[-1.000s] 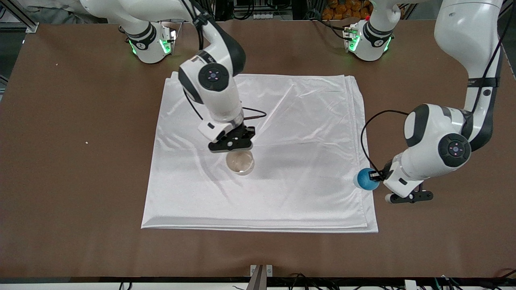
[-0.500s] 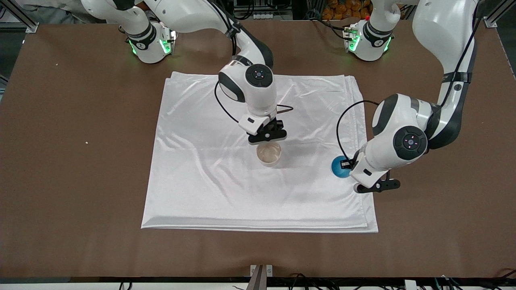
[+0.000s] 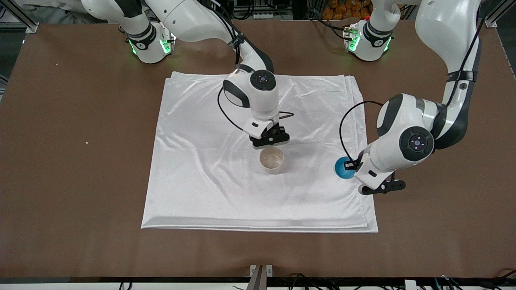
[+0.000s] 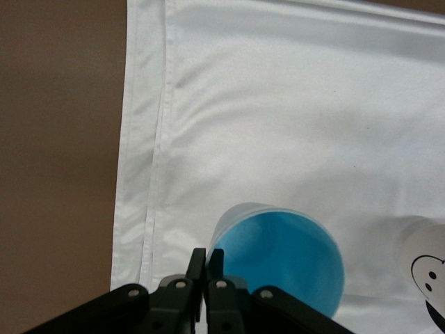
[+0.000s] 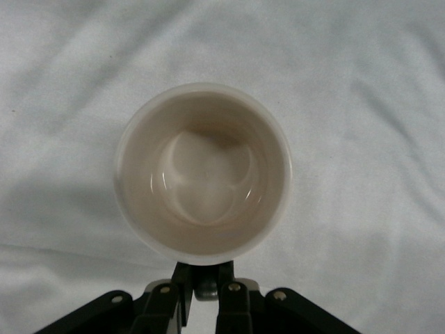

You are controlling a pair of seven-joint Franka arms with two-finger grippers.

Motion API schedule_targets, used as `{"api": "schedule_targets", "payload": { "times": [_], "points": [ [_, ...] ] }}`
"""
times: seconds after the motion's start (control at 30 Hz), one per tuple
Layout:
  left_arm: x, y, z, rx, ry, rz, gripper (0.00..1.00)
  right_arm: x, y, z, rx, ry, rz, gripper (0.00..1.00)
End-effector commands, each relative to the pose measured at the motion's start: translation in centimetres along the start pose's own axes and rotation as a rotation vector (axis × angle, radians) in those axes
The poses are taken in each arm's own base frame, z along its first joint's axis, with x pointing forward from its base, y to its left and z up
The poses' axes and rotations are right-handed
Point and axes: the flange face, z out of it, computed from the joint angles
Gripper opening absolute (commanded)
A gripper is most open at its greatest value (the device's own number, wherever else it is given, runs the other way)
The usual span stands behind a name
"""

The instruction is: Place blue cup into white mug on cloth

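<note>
- over the shiny white satin cloth point(image 3: 258, 153) on the brown worktop point(image 3: 80, 161), the right end effector point(image 3: 269, 140) pinches the off-white ceramic mug point(image 3: 272, 160) by its rim; mug empty.
- left end effector point(image 3: 350, 166) grips the rim of the small light-blue cup point(image 3: 342, 167), also empty, over the cloth's edge.
- both look rigid, light, probably chippable; a rim pinch suits lowering.

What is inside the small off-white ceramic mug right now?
Nothing: the off-white ceramic mug shows a bare beige interior down to its bottom. The light-blue handleless cup is still outside it, pinched by the left gripper.
</note>
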Motion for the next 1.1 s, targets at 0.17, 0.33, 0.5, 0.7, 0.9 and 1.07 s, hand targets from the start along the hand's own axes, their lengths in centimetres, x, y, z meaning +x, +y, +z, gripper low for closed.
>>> {"api": "schedule_targets", "payload": {
  "times": [0.17,0.33,0.5,0.7,0.9,1.07],
  "points": [
    [-0.5,0.8,-0.6,0.003,-0.007,-0.013,0.00,1.5,0.6,-2.7,-0.019,0.015,0.033,1.00],
    [-0.9,1.5,-0.5,0.004,-0.009,-0.012,0.00,1.6,1.0,-7.4,-0.051,-0.014,0.040,1.00],
    [-1.9,3.5,-0.1,0.009,-0.012,-0.018,0.00,1.9,3.6,-14.3,-0.096,-0.073,0.075,1.00],
    [-3.0,5.7,0.2,0.008,-0.016,-0.065,0.00,3.2,9.0,-21.6,-0.102,-0.129,0.154,1.00],
    [-5.3,10.7,1.1,0.009,-0.007,-0.098,0.00,5.2,18.0,-28.5,-0.108,-0.150,0.101,1.00],
    [-7.2,14.7,2.2,-0.007,0.017,-0.132,0.00,6.3,25.2,-32.1,-0.077,-0.162,0.122,1.00]
  ]
}}
